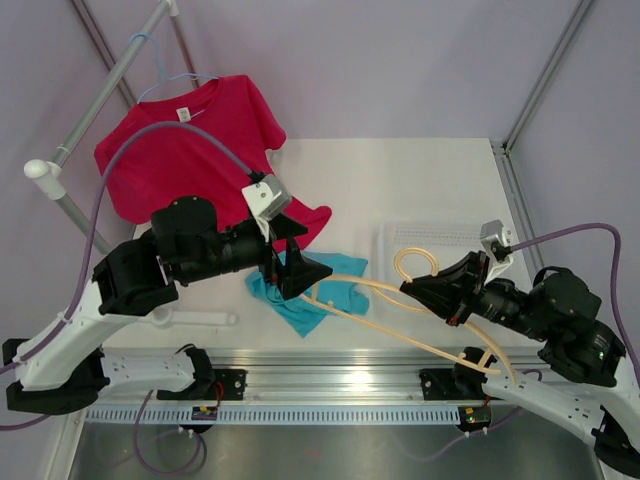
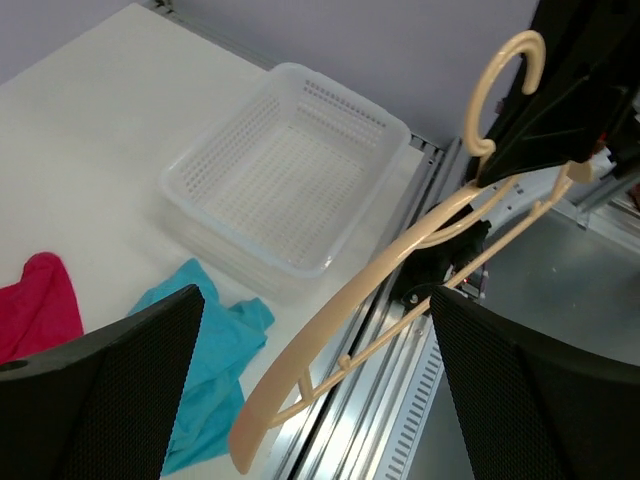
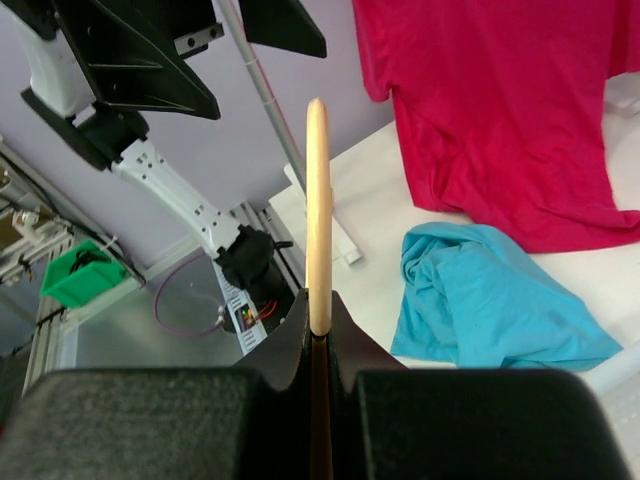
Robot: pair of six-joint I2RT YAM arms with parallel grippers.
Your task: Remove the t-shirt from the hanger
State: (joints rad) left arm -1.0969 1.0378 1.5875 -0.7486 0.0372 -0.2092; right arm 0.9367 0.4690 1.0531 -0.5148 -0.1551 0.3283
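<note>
Right gripper (image 3: pixel 318 335) tight on hanger (image 3: pixel 318 210)

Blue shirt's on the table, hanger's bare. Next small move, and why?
Probably close the left claw on the beige hanger: it is bare, the blue t-shirt lies on the table, and the left claw stands open.

Seen from my remote station: the turquoise t-shirt (image 1: pixel 303 312) lies crumpled near the table's near edge, off the hanger. The bare beige plastic hanger (image 2: pixel 350 305) slants above that edge, pinched in my right gripper (image 1: pixel 410 288).
</note>
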